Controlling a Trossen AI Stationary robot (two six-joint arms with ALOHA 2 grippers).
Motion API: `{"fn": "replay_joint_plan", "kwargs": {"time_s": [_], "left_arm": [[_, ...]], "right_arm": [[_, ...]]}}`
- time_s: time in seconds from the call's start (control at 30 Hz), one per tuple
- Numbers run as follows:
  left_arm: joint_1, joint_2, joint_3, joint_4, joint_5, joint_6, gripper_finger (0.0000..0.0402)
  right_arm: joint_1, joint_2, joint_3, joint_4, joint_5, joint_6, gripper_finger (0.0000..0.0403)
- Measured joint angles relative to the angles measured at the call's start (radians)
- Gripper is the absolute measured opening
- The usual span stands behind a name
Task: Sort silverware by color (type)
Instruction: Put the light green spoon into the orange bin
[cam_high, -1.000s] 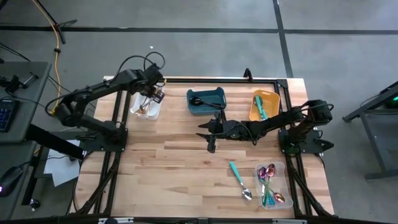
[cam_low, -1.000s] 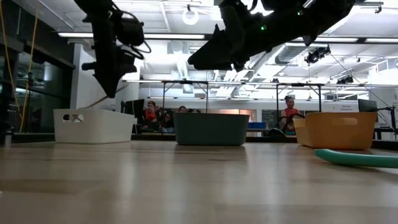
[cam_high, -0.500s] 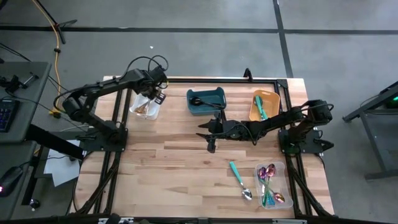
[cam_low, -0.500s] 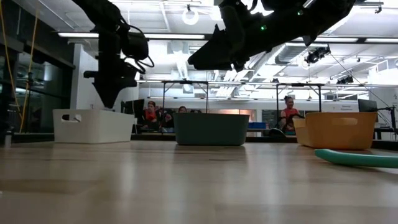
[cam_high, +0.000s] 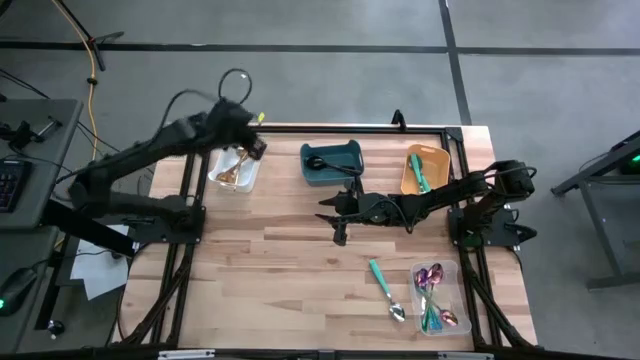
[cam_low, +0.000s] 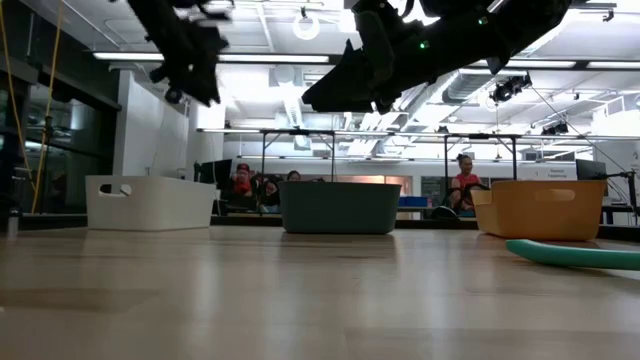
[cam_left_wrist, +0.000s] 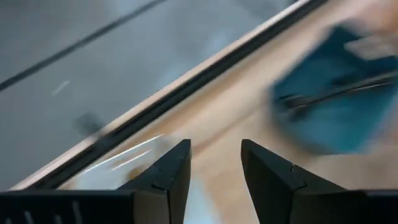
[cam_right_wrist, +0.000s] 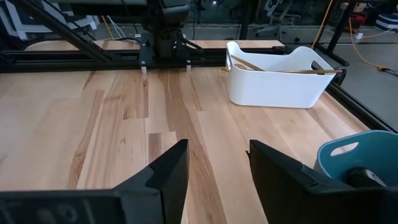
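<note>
Wooden table (cam_high: 300, 260): four bins, one loose spoon; both arms' fingers apart, empty.

Bare tabletop (cam_high: 290, 270) beside right gripper (cam_high: 339, 238)

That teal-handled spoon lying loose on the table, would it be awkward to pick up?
Probably a bit. The teal-handled spoon lies flat on the table, so there is little to get under. It looks slender and stiff, likely light. Its shiny bowl may be slippery.
</note>
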Motion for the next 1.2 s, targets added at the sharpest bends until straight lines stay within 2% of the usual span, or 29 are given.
{"fn": "replay_joint_plan", "kwargs": {"time_s": [0.2, 0.3, 0.43, 0.53, 0.63, 0.77, 0.83, 0.93, 1.1, 1.2], "left_arm": [[-0.285, -0.276, -0.35, 0.411, 0.107, -0.01, 0.0129], [-0.44, -0.365, -0.561, 0.724, 0.125, -0.025, 0.0129], [-0.589, -0.387, -0.8, 1.206, 0.123, 0.005, 0.0129], [-0.65, -0.368, -0.914, 1.472, 0.119, 0.06, 0.0129], [-0.676, -0.364, -0.963, 1.581, 0.116, 0.109, 0.0129], [-0.682, -0.364, -0.968, 1.574, 0.116, 0.13, 0.0129], [-0.682, -0.364, -0.968, 1.576, 0.116, 0.131, 0.0129], [-0.681, -0.364, -0.968, 1.568, 0.116, 0.131, 0.0129], [-0.681, -0.364, -0.968, 1.568, 0.116, 0.132, 0.0129], [-0.681, -0.364, -0.968, 1.568, 0.116, 0.132, 0.0129]], "right_arm": [[0.0, 0.0, 0.0, 0.0, -0.01, -0.002, 0.0161], [0.001, 0.0, 0.0, 0.011, -0.046, -0.004, 0.0161], [0.001, 0.0, 0.0, 0.053, -0.103, -0.005, 0.0161], [0.001, 0.0, 0.0, 0.092, -0.124, -0.005, 0.0161], [0.001, 0.0, 0.0, 0.097, -0.149, -0.005, 0.0161], [0.001, 0.0, 0.0, 0.11, -0.166, 0.011, 0.0161], [0.002, 0.0, 0.011, 0.098, -0.185, 0.085, 0.0161], [0.023, -0.003, 0.088, -0.119, -0.219, 0.206, 0.0161], [0.12, 0.041, 0.318, -0.823, -0.139, 0.43, 0.0161], [0.189, 0.089, 0.421, -1.118, -0.15, 0.647, 0.0161]]}}
